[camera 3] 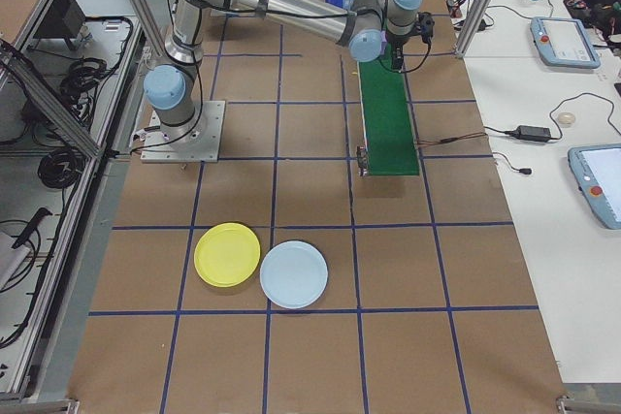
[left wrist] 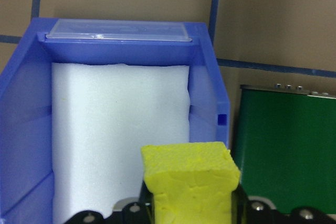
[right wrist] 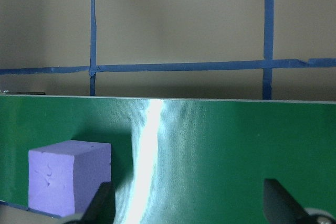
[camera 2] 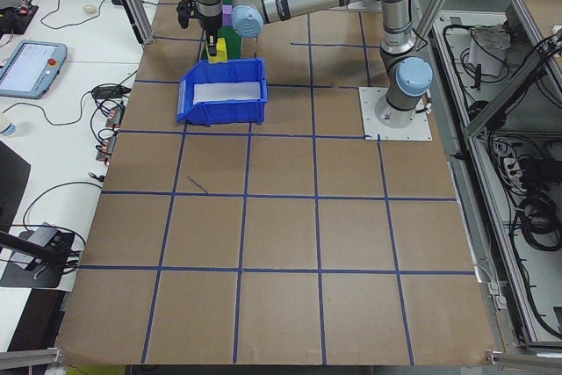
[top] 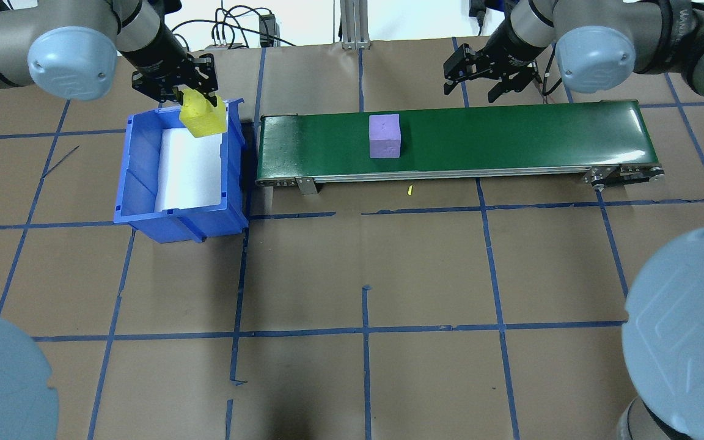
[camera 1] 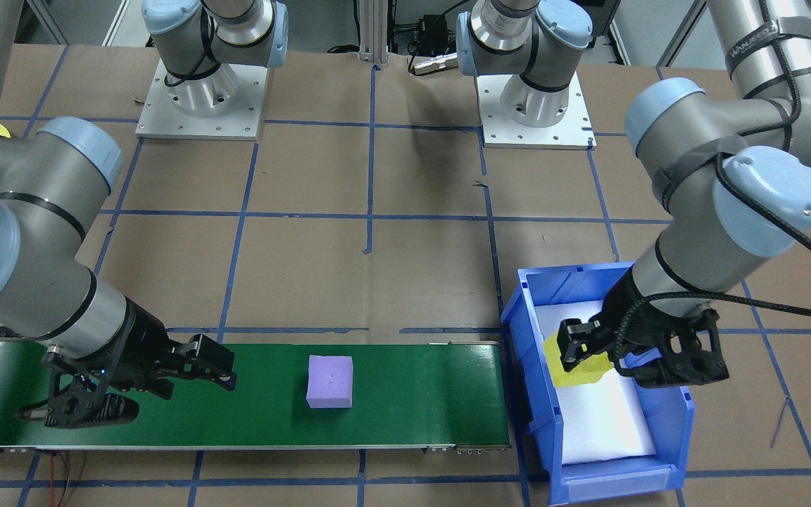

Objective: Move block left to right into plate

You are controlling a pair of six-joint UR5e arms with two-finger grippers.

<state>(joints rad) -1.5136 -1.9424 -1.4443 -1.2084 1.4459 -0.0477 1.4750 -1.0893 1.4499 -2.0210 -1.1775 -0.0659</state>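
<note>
Brown paper marked with a blue tape grid covers the table [top: 364,269]. On its far side a green conveyor belt [top: 511,140] runs left to right, with a purple foam block [top: 384,135] resting on it left of the middle. At the belt's left end sits a blue bin [top: 138,183] lined with white foam [top: 190,168]. The left end effector [top: 188,104] hangs over the bin's far edge, closed on a yellow foam block [top: 203,116] held above the lining. The right end effector [top: 477,82] hovers beyond the belt's far edge, right of the purple block, fingers spread wide and holding nothing. The yellow plate [camera 3: 227,254] lies well apart at the table's right end, touching a pale blue plate [camera 3: 293,274].
</note>
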